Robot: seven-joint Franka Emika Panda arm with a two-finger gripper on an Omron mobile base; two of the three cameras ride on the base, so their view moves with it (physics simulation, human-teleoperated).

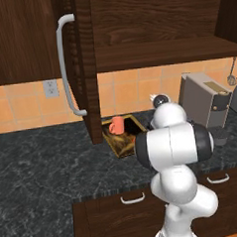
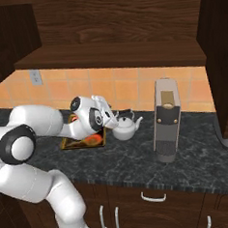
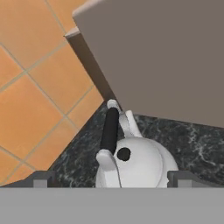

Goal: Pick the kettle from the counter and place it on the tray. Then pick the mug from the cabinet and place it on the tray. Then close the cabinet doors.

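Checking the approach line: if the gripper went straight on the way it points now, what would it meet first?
Probably the small white-grey kettle, at its dark handle, centred just ahead between the open fingers; exact depth is unclear.

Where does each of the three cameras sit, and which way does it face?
Left base view: behind the arm's left, facing the open cabinet doors, tray and mug; white arm lower right.
Right base view: behind its right, facing the kettle on the counter; arm lower left.
Hand view: on the hand, facing the kettle; gripper at bottom.
Both base views share tray and counter.
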